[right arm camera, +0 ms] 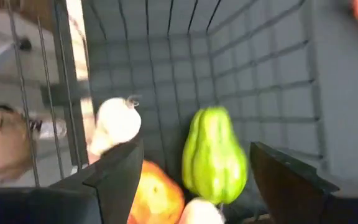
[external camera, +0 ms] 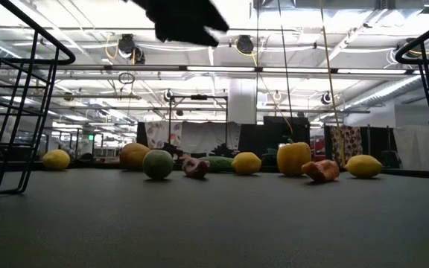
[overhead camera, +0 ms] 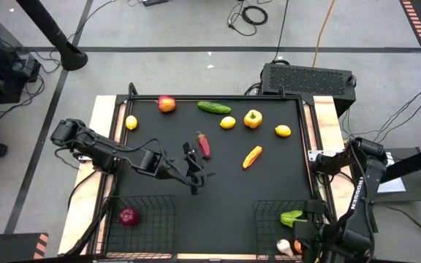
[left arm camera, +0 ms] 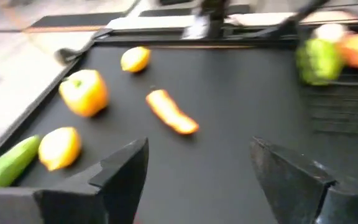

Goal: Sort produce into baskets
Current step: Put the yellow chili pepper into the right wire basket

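The left basket [overhead camera: 141, 215], at the lower left of the high view, holds one purple onion [overhead camera: 129, 216]. The right basket [overhead camera: 276, 226], at the lower right, holds a green chayote [overhead camera: 291, 218], white garlic [overhead camera: 284, 248] and something orange that is partly cut off.

The rest sits on the black table [overhead camera: 225, 183]: a red apple [overhead camera: 167, 104], cucumber [overhead camera: 214, 107], three lemons [overhead camera: 227, 123], yellow pepper [overhead camera: 253, 118], orange chili and red chili [overhead camera: 204, 145].

The left gripper [overhead camera: 194, 174] hangs mid-table, jaws apart, empty. The right gripper [right arm camera: 194, 180] is over the right basket, jaws spread, holding nothing.

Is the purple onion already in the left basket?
Yes, in the high view the purple onion lies inside the left basket, alone there.
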Tool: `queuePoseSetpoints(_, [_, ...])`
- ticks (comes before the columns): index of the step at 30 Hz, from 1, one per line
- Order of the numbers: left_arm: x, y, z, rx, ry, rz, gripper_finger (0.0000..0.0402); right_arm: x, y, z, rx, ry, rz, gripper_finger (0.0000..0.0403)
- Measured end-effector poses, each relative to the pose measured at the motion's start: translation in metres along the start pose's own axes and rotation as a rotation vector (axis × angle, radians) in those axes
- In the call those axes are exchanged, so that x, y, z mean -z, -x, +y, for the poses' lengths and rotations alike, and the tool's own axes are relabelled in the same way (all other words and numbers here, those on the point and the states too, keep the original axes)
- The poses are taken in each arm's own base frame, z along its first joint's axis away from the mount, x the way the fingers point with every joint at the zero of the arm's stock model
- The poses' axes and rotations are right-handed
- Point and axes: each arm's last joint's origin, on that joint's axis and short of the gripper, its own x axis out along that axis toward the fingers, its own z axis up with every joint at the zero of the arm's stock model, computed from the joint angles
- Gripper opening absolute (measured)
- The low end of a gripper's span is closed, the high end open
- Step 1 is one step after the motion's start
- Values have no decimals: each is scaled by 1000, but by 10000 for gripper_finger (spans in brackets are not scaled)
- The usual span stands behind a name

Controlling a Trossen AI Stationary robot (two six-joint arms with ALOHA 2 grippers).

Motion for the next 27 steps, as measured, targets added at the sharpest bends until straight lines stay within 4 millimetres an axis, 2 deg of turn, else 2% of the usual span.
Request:
queuePoseSetpoints(7, [10, -10, 30, -162, 139, 116, 286, -18, 41, -10, 37, 18, -177, 272])
queuePoseSetpoints(13, [11, -17, 43, -187, 180, 123, 286, -39, 66, -19, 108, 132, -457, 260])
queuePoseSetpoints(17, [7, -22, 53, -176, 267, 97, 286, -49, 68, -23, 226, 241, -604, 253])
queuePoseSetpoints(21, [0, -33, 50, -107, 260, 7, 286, -59, 67, -27, 332, 317, -678, 247])
queuePoseSetpoints(24, [1, -49, 44, -63, 249, -40, 286, -65, 66, -30, 388, 330, -719, 241])
queuePoseSetpoints(27, [3, -70, 41, -68, 232, -8, 286, -71, 64, -33, 425, 335, -725, 234])
